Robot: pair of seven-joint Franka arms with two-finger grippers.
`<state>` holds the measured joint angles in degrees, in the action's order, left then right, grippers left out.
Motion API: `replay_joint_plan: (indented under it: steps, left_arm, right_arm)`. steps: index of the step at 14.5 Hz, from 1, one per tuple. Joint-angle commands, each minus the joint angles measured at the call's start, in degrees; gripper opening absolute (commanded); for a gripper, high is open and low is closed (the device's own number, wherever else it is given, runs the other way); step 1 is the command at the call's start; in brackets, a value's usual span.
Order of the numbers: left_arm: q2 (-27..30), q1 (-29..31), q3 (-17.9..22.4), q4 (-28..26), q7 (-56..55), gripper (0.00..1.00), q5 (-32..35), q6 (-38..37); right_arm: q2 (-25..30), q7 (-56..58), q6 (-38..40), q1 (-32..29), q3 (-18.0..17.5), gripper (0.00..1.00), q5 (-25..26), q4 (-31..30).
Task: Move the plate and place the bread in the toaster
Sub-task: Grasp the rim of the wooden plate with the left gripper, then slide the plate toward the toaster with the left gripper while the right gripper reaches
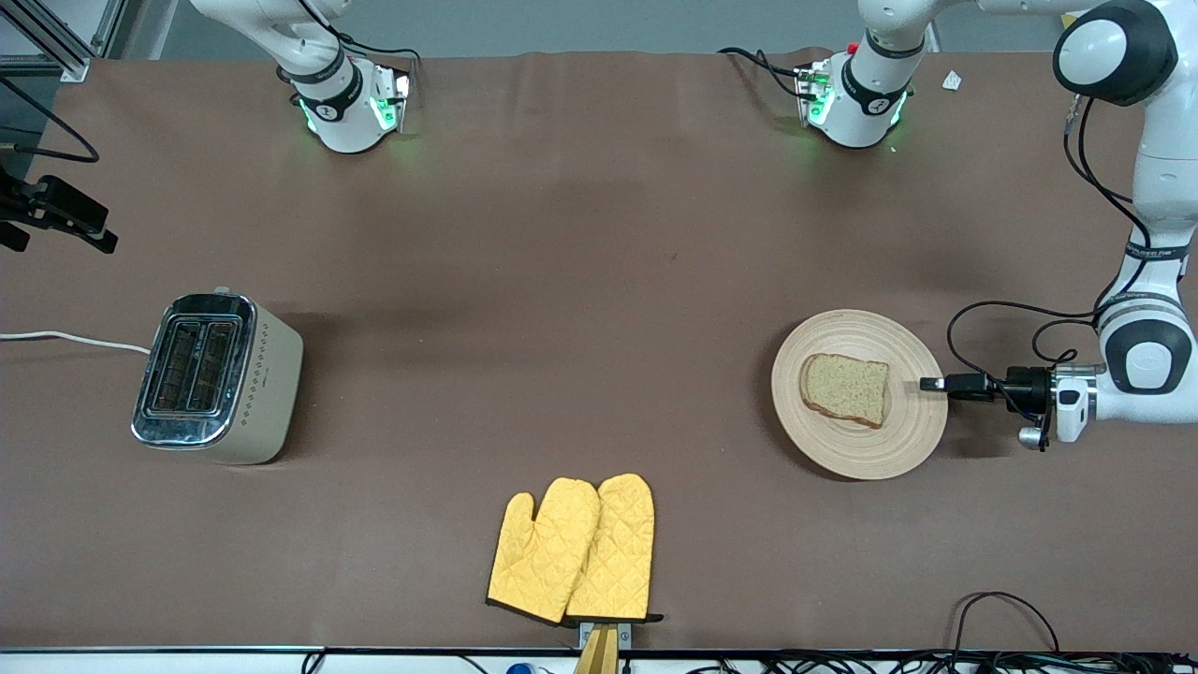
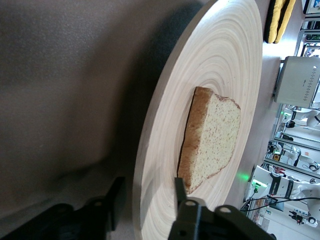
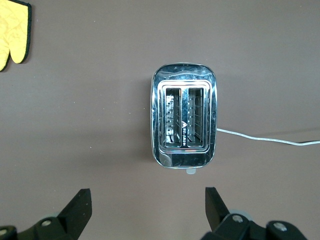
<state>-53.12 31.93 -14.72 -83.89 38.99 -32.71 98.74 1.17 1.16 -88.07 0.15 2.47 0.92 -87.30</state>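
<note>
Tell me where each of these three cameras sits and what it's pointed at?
Front: high across the table, facing both arm bases; shows toaster, plate, left claw.
Left wrist: along the plate rim, bread; own fingers straddling the rim.
Right wrist: straight down over toaster; own fingers spread.
Shared: toaster in all three.

arms [image 1: 1156, 187] – white, black joints | bases – green lights | black cables
</note>
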Motion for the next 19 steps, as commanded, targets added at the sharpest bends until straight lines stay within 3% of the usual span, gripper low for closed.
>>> replay_joint_plan:
  steps: [1,2,5,9,12,14,17,19]
  left_arm:
    - [-0.14,-0.12,0.04,1.01,1.0,0.11,-0.86,-0.12]
    - [0.12,-0.12,-0.13,1.01,2.05,0.03,-0.78,-0.12]
    - [1.35,-0.12,-1.62,2.06,4.17,0.0,-0.78,-1.17]
    - [1.97,-2.3,-11.45,2.24,-7.04,0.0,-0.34,-1.36]
    - [1.71,-10.28,-14.1,3.11,-13.04,0.0,-2.0,3.12]
    - [0.92,-17.13,-14.02,4.0,-15.51,0.0,-7.15,6.18]
    - [0.66,-27.5,-13.85,3.82,-22.1,0.01,-13.77,16.54]
    - [-0.31,-35.41,-13.85,4.0,-24.3,0.0,-18.15,25.85]
  right_arm:
    - [-0.12,-0.81,0.79,0.38,-0.28,1.0,0.22,0.9]
    - [-0.12,-0.81,0.88,0.2,-0.19,1.0,-0.65,0.99]
    - [-0.21,-0.63,0.88,-0.5,0.16,1.0,-2.94,0.9]
    - [-0.21,-0.46,1.32,-0.32,0.16,1.0,-2.94,0.47]
    - [-0.29,-1.07,3.34,0.29,-0.1,1.0,-2.94,0.29]
    - [-0.47,-1.42,3.25,2.48,-0.1,1.0,-2.94,-0.33]
    - [-6.07,-1.69,1.68,4.15,-0.1,1.0,-4.25,-0.59]
    - [-9.5,-7.8,-1.21,5.12,-0.1,1.0,-5.22,-1.82]
